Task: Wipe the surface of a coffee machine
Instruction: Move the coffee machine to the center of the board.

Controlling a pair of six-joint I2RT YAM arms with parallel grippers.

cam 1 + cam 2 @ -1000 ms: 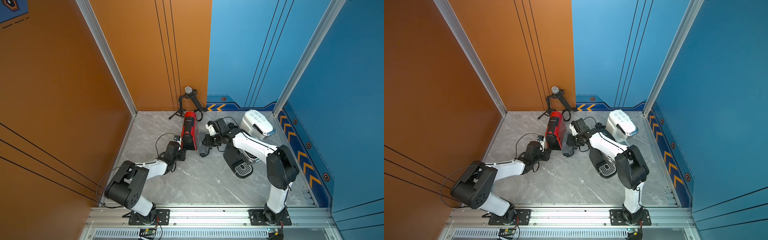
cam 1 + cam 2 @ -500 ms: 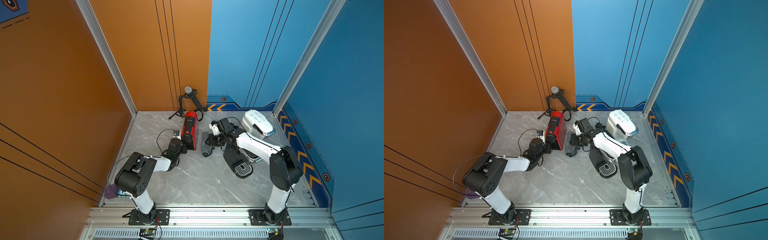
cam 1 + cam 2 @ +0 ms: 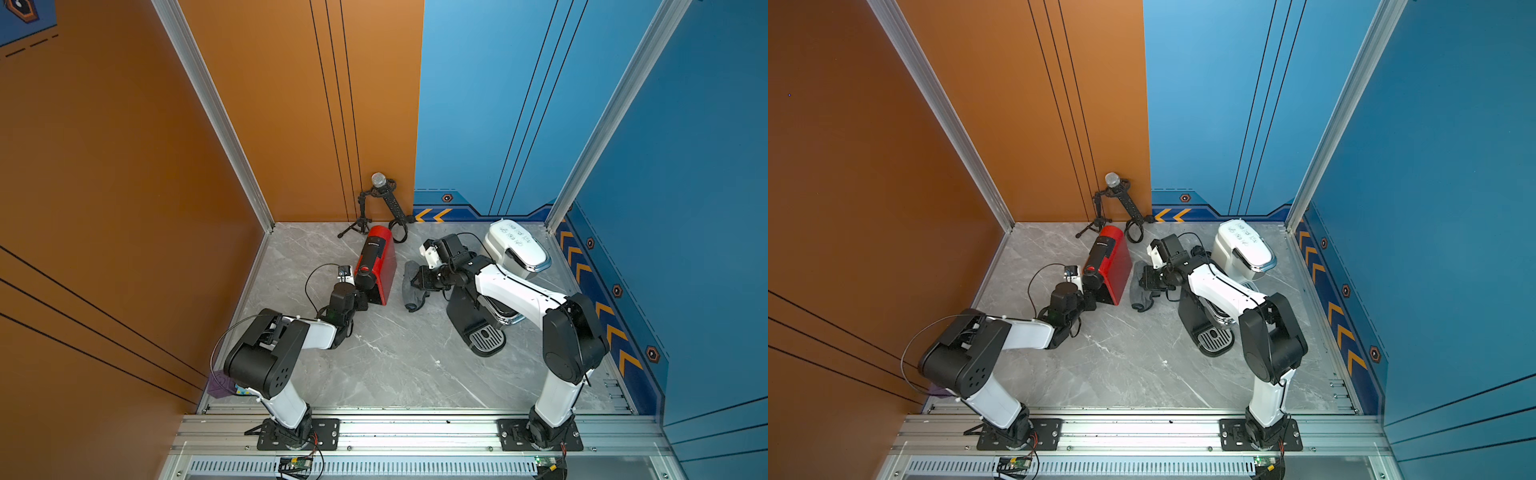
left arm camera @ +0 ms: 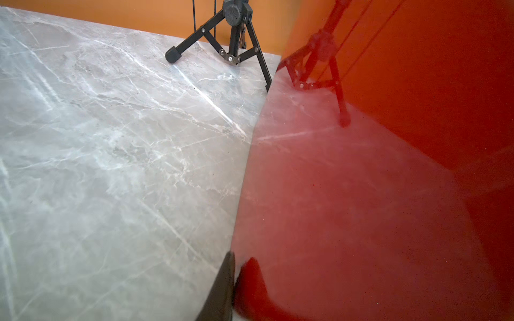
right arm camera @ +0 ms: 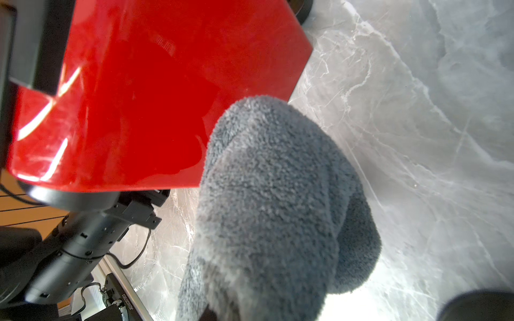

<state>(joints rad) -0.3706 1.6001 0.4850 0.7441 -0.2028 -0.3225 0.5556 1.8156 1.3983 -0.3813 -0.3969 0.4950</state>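
Coffee machine (image 3: 380,266) gleams glossy red; right end effector (image 3: 420,280) clamps grey cloth (image 3: 410,297), left end effector (image 3: 362,298) unclear.

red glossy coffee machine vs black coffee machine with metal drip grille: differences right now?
Colour: the red glossy coffee machine is red; the black coffee machine is black with a metal grille.
View: the red one stands in the open; the right arm partly covers the black one.
Cloth: the right gripper holds the grey fluffy cloth toward the red one's side, away from the black one.
Both stand on the marble tabletop.
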